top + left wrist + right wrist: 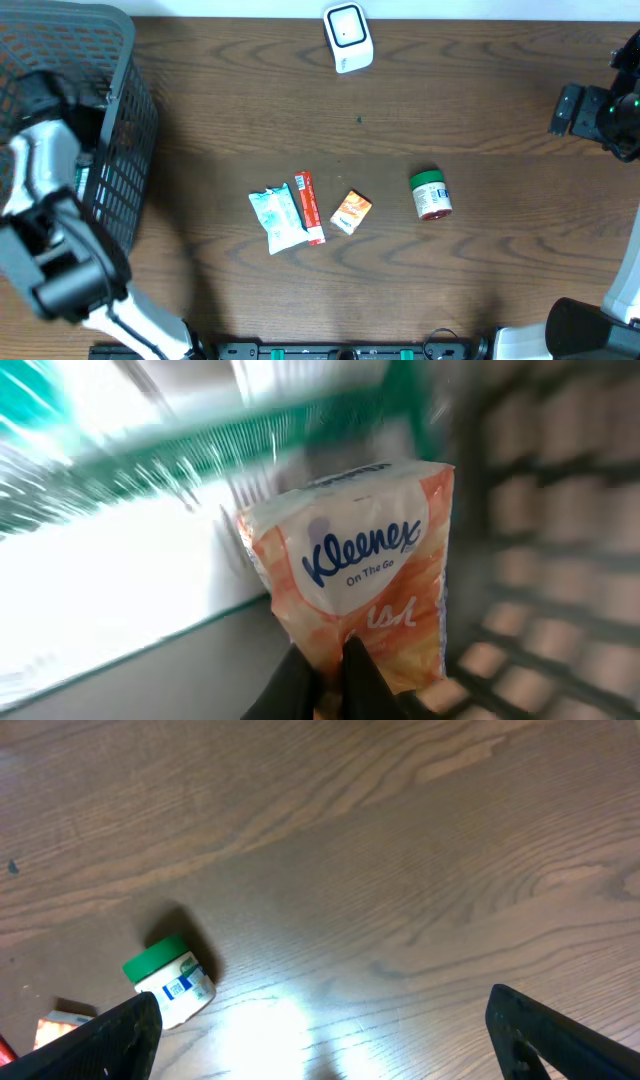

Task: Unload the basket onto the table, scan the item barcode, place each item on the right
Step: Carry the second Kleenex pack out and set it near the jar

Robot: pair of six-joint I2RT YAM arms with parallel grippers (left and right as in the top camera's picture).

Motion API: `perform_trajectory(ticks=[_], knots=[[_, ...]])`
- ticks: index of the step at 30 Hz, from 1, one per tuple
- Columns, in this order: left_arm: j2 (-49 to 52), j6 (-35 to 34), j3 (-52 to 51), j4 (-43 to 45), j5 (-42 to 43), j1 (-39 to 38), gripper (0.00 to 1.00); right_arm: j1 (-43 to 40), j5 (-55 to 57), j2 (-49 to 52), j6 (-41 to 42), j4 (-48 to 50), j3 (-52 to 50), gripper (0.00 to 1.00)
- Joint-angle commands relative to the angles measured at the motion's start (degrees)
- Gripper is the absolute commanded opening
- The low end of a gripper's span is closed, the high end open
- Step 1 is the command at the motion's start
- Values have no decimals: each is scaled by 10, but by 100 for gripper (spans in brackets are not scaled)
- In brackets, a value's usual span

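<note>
Table (480,100) holds four items (350,211); left hand (325,665) pinches one Kleenex pack (360,570), right hand (325,1020) spread wide.

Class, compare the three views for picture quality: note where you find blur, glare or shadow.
Left wrist view: heavy motion blur streaks the basket mesh, only the Kleenex pack reads fairly sharp. Right wrist view: a bright glare patch on the table beside the green-lidded jar, which casts a shadow. Overhead view: mostly sharp, left arm motion-blurred, no glare.
</note>
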Motion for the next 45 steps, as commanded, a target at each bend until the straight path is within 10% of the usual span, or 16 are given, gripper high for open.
perform_trajectory(ticks=[1,11,21,37,45], knots=[[-116,58,9,2,-12,27,7,-1,-1,2,9,0,6,99],[-352,154,40,-137,-24,13,7,-1,-1,2,8,0,6,99],[-431,183,61,-269,-171,-228,7,-1,-1,2,8,0,6,99],[-120,108,25,-322,-323,-686,8,-1,-1,2,8,0,6,99],[29,146,25,-234,-587,-797,8,-1,-1,2,8,0,6,99]])
